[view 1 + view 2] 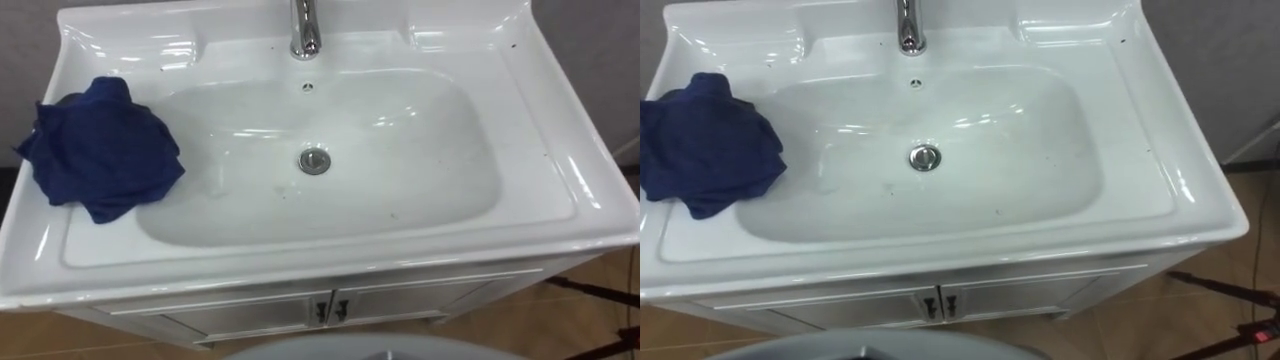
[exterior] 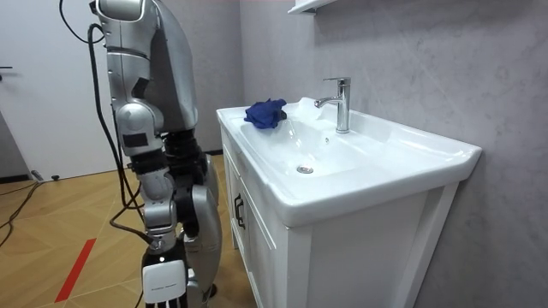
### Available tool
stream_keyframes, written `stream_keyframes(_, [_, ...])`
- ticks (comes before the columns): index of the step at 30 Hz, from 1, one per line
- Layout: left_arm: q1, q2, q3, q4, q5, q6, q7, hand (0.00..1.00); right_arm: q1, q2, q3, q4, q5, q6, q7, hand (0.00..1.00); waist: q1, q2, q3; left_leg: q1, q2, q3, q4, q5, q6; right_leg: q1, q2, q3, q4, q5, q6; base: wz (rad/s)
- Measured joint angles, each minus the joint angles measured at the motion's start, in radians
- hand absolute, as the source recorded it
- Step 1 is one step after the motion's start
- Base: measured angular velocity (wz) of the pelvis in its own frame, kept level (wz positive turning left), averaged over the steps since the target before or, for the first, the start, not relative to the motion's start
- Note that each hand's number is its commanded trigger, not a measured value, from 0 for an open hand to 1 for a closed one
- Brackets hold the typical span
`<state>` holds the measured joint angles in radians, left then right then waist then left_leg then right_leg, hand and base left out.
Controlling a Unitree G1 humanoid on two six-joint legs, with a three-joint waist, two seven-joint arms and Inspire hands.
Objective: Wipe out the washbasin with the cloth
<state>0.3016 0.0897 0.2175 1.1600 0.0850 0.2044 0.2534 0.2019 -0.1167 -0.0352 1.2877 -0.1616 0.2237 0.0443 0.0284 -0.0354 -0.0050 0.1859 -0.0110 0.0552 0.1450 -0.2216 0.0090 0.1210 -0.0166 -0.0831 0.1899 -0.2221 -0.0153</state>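
One right hand [image 2: 163,284] hangs low at the room view's bottom edge — spread or closed, I cannot tell. Bunched blue cloth [image 1: 103,150] sits on the basin [image 1: 560,170] rim, left of frame, overlapping the bowl.

A chrome faucet [image 1: 305,30] stands far and centred. Near, a white cabinet [image 1: 420,300] shows two dark handles [image 1: 320,311] side by side. The wooden floor [image 2: 51,222] bears a red stripe [image 2: 75,269].

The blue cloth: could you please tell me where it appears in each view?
Left eye view: the blue cloth lies on the basin's left ledge, middle left.
Right eye view: the blue cloth at the left edge, same ledge.
Room view: the blue cloth on the ledge, left of centre.
Shared landmark: the tap.
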Motion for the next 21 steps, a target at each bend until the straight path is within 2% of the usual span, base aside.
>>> stream_keyframes(11, [-0.011, 0.000, -0.038, 0.000, 0.076, 0.017, -0.030, 0.00, 0.006, 0.006, 0.038, 0.000, 0.008, 0.009, -0.009, 0.00, -0.002, 0.001, 0.0007, 0.008, 0.000, 0.001, 0.000, 0.000, 0.000, 0.001, 0.000, 0.002, 0.007, 0.000, 0.000, 0.00])
stream_keyframes(15, [-0.034, 0.002, -0.054, 0.003, 0.114, 0.028, -0.031, 0.00, 0.004, 0.008, 0.053, 0.000, 0.006, 0.009, -0.012, 0.00, -0.004, 0.002, 0.0028, 0.007, 0.000, 0.000, 0.000, 0.000, 0.000, -0.001, -0.001, 0.001, 0.014, -0.001, 0.001, 0.00])
stream_keyframes(21, [-0.055, 0.002, -0.078, 0.003, 0.162, 0.034, -0.047, 0.00, 0.005, 0.008, 0.055, 0.000, 0.005, 0.018, -0.011, 0.00, -0.024, 0.009, 0.0036, 0.007, 0.001, -0.001, 0.000, -0.009, 0.015, -0.003, 0.001, 0.001, 0.018, 0.001, 0.004, 0.00])
